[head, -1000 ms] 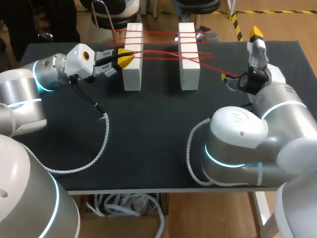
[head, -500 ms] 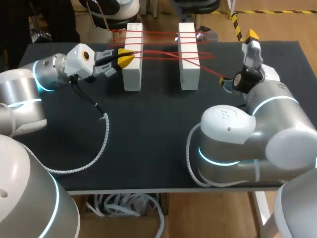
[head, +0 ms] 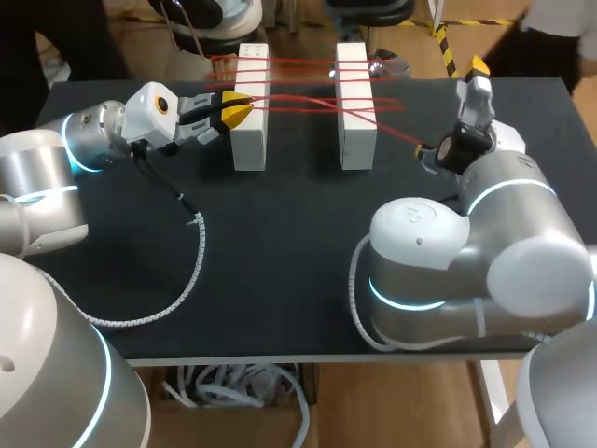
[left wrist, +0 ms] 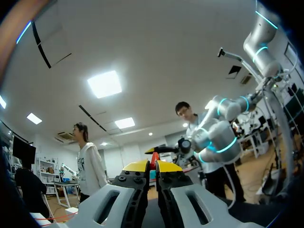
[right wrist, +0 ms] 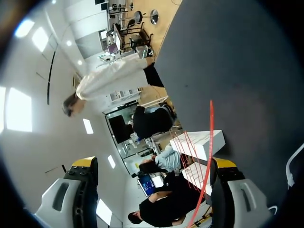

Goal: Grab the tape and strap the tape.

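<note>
Step in hand: strapping; the red tape [head: 303, 96] already crosses several times between the two white blocks [head: 247, 140], so I judge the winding is partly done
Left gripper [head: 235, 108]: closed, its yellow tips pinching a strand of the tape, with the blocks just ahead of it
Right gripper [right wrist: 154, 164]: open, fingers spread wide; a loose strand runs from the blocks ahead of it to close beside one finger, and I cannot tell whether it touches
Tape: stretched taut over the blocks on the dark surface [head: 280, 243], one end in the left gripper, one strand trailing out toward the right gripper
Next move: probably the right gripper must bring that strand between its fingers and close on it while the left gripper keeps tension; then the strand needs leading round a block without slack or snagging the laid turns
</note>
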Robot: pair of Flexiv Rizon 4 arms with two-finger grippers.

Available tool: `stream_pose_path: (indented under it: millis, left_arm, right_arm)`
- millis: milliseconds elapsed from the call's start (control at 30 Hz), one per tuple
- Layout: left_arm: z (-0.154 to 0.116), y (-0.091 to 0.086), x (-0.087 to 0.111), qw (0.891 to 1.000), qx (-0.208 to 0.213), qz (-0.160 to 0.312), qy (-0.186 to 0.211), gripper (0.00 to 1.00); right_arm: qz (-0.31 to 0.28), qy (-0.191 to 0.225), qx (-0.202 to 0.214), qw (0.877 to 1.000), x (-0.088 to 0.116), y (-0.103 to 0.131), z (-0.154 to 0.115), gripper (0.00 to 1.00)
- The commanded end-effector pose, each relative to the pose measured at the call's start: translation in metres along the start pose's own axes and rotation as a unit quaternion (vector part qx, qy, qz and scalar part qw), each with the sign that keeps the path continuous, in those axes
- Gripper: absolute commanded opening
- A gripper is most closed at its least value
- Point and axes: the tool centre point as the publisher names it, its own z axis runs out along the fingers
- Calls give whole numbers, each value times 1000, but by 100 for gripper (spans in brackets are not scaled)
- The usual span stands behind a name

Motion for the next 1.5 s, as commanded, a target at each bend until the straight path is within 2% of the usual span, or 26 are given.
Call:
stream_pose_path:
  millis: [33,533,800,1000,1167,1500]
  left_arm:
    - [0,0,0,1000,0,0,0,0]
    - [0,0,0,1000,0,0,0,0]
    - [0,0,0,1000,0,0,0,0]
    - [0,0,0,1000,0,0,0,0]
    - [0,0,0,1000,0,0,0,0]
    - [0,0,0,1000,0,0,0,0]
  right_arm:
    - [5,-1,0,1000,5,-2,11,100]
    - [27,-3,13,1000,-3,-9,24,100]
    - [36,-31,37,998,-12,-17,3,100]
    - [45,-37,41,997,-17,-20,-2,100]
    - [62,-24,42,997,-12,-20,2,100]
    - [102,-24,44,994,-3,-27,21,100]
